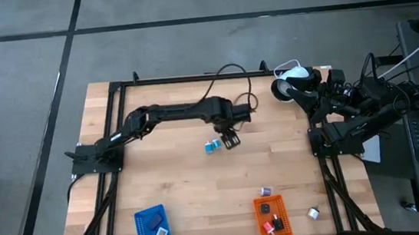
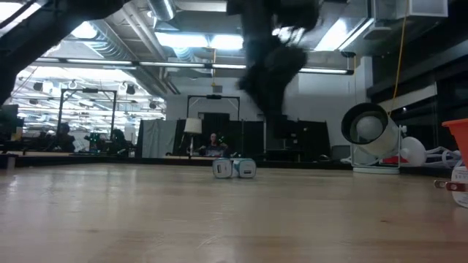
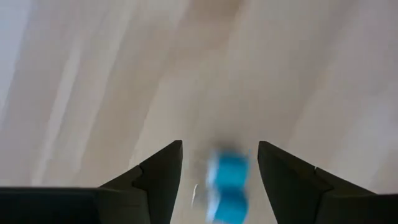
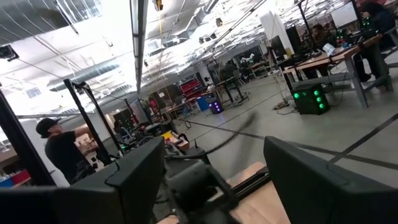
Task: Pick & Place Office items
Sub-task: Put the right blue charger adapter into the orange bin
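left pincer (image 3: 219,163), fingers apart, hovers with a light-blue piece (image 3: 225,186) below them.

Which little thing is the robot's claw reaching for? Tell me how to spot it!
Find the wooden table and follow the long dark left arm to its open claw near the middle. Just beside it sits a tiny light-blue piece. It lies beside another like it on bare wood, far from the blue tray and orange tray at the table's near edge.
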### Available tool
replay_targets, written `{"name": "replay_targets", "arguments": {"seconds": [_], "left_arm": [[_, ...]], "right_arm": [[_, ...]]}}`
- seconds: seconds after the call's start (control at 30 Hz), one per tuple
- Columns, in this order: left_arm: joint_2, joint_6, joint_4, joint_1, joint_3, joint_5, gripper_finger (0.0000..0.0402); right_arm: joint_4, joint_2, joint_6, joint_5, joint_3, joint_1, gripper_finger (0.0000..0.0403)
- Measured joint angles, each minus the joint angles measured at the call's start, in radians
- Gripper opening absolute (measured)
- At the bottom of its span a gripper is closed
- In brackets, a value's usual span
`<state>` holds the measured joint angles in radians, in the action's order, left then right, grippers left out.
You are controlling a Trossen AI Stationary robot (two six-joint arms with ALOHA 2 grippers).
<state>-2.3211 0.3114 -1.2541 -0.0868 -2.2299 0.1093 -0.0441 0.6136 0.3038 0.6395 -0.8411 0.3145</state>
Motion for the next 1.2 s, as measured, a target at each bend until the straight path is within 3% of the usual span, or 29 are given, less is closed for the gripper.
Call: {"name": "replay_targets", "arguments": {"seconds": [0.13,0.3,0.47,0.6,0.87,1.2], "left_arm": [[0.0,0.221,-0.136,-0.024,0.0,0.031,0.0206],[0.0,0.498,-0.129,-0.022,0.0,0.021,0.0206],[-0.009,0.833,-0.107,-0.003,0.0,-0.031,0.0206],[-0.01,1.012,-0.108,0.037,0.0,-0.014,0.0206],[-0.018,1.243,-0.126,0.07,-0.002,0.03,0.0206],[-0.102,1.315,-0.143,0.102,-0.002,-0.039,0.0206]], "right_arm": [[0.0,0.0,0.002,0.0,0.0,0.0,0.0279],[0.0,-0.003,-0.001,-0.009,0.0,0.0,0.0279],[0.0,-0.032,0.004,-0.101,0.0,0.0,0.0279],[0.011,-0.053,0.002,-0.19,0.0,0.0,0.0279],[0.038,-0.062,0.049,-0.393,0.0,0.0,0.0279],[0.056,-0.062,0.077,-0.49,0.0,0.0,0.0279]]}}
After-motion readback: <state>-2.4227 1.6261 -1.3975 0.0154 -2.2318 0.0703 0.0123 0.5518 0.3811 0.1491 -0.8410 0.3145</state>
